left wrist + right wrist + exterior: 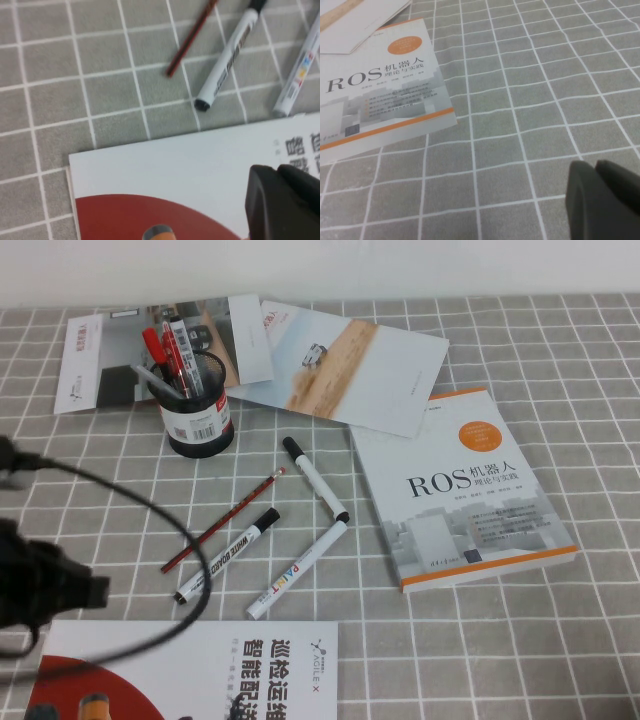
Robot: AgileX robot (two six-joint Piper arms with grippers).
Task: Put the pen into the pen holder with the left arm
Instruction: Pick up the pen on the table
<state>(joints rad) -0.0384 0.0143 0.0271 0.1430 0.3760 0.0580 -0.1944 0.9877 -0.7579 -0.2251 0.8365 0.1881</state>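
Checked tabletop (560,640), open at right.
Pen (222,518) loose beside markers (228,554); left gripper (282,200) over booklet (175,165), right gripper (602,197) low above cloth; both jaws closed.

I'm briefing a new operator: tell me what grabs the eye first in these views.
The ROS book lies flat at center-right, and the black mesh pen holder stuffed with pens stands far left of it. Between them lie the thin red pen and three white markers. The left arm looms at the left edge, left gripper over a brochure; the right gripper hangs over bare cloth.
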